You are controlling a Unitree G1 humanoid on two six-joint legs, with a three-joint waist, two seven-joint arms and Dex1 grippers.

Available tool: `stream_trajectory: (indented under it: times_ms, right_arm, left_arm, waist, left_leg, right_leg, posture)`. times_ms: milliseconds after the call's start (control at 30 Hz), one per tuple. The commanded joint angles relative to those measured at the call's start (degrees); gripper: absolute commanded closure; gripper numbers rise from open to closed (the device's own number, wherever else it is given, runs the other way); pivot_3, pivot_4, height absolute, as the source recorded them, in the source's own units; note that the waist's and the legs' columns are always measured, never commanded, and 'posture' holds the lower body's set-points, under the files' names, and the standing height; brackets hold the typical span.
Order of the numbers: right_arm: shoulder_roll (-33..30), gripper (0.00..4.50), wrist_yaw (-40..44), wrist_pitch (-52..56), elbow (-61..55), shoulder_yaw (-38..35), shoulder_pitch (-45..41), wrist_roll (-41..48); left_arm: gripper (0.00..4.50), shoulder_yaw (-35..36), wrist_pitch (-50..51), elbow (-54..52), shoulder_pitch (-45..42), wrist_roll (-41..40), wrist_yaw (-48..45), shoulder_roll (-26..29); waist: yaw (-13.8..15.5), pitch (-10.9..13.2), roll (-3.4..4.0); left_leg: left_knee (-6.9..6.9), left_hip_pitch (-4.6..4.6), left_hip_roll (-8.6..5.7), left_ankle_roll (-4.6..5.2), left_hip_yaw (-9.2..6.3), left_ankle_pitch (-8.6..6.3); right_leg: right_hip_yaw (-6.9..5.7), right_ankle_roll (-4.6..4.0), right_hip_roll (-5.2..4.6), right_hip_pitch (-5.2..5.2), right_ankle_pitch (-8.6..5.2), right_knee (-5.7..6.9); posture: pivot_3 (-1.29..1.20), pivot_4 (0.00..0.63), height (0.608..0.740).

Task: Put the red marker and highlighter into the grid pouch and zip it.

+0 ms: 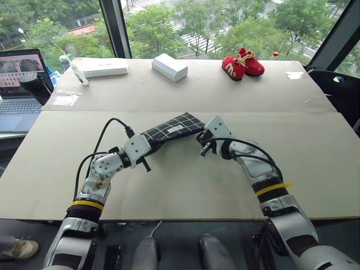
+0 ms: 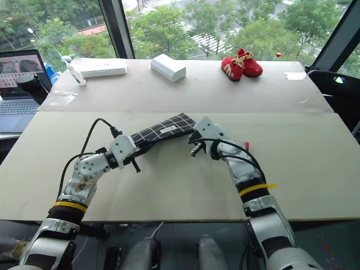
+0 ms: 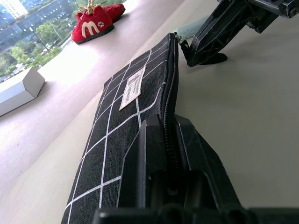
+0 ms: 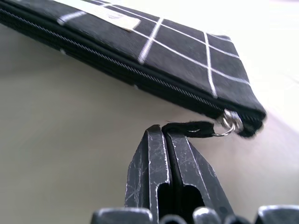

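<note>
Now both hands are clamped at opposite ends of the grid pouch [image 1: 171, 129], which is held up over the middle of the counter [image 1: 315, 163].

The left hand [image 1: 151, 147] is clenched on the near-left end of the pouch, its fingers [image 3: 149, 154] pinching the zipper edge. The right hand [image 4: 164, 135] is squeezed tight at the far-right end, its fingertips [image 4: 152, 140] pressed together right at the black zipper-pull strap [image 4: 194, 128]; whether the strap is actually pinched between them cannot be told. The strap hangs from a small metal ring [image 4: 228, 125] at the corner of the pouch, and the zipper line looks done up along the visible edge. A white label [image 3: 132, 87] sits on the upper face. Well beyond, a pair of small red shoes [image 1: 242, 63] and a white box [image 1: 169, 67] rest near the window, with a laptop [image 1: 19, 84] off to the left.
</note>
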Motion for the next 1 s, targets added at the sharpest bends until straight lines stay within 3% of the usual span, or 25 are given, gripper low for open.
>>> stream_trajectory:
  times_ms: [33,300,600,700,800,1000]
  right_arm:
    - [2.9,4.45,2.0,-1.3,-3.1,2.7,-1.7,0.1]
    - [3.9,4.45,9.9,-0.5,-7.8,7.6,-0.8,0.7]
    - [6.4,4.45,10.6,2.8,-9.5,2.4,-2.3,6.4]
    - [6.7,3.71,12.1,6.6,-12.4,0.0,-2.0,10.5]
    - [6.8,2.68,13.4,9.6,-15.9,-1.7,-1.4,14.4]
    - [3.7,0.62,16.6,12.5,-20.4,1.6,0.9,14.9]
  left_arm:
    - [4.5,0.5,0.0,-1.1,-0.4,-0.9,0.6,-0.8]
    - [4.5,0.4,-0.3,-0.6,-0.6,-0.7,0.6,-1.5]
    - [4.5,0.4,-0.3,-0.1,-0.9,-0.7,0.4,-1.6]
    - [4.5,0.5,-0.3,0.1,-1.1,-0.7,0.3,-1.6]
    - [4.5,0.5,-0.3,0.1,-1.2,-0.6,0.2,-1.7]
    - [4.5,0.2,0.0,0.0,-1.5,-0.7,0.1,-1.9]
  waist:
    - [0.0,0.0,0.0]
    - [0.1,0.0,0.0]
    - [0.0,0.0,0.0]
    - [0.1,0.0,0.0]
    - [0.1,0.0,0.0]
    - [0.2,0.0,-0.01]
  left_leg:
    - [0.0,0.0,0.0,0.0,0.0,0.0]
    - [0.0,0.0,0.0,0.0,0.0,0.0]
    - [0.0,0.0,0.01,0.0,-0.01,0.0]
    - [0.0,0.0,0.01,0.0,-0.01,0.0]
    - [0.0,-0.01,0.01,0.0,-0.02,0.0]
    - [0.01,-0.01,0.0,0.0,-0.02,0.0]
  right_leg:
    - [0.0,0.0,0.0,0.0,0.0,0.0]
    - [-0.01,0.0,0.0,-0.01,0.0,0.01]
    - [-0.02,0.0,0.01,-0.02,0.0,0.02]
    - [-0.03,0.0,0.0,-0.02,0.0,0.03]
    - [-0.02,0.0,0.0,-0.02,0.0,0.03]
    - [-0.03,0.0,0.0,-0.01,0.0,0.01]
  posture:
    - [0.0,0.15,0.73]
    - [0.0,0.15,0.73]
    - [0.0,0.15,0.73]
    - [0.0,0.15,0.73]
    - [0.0,0.15,0.73]
    - [0.0,0.15,0.73]
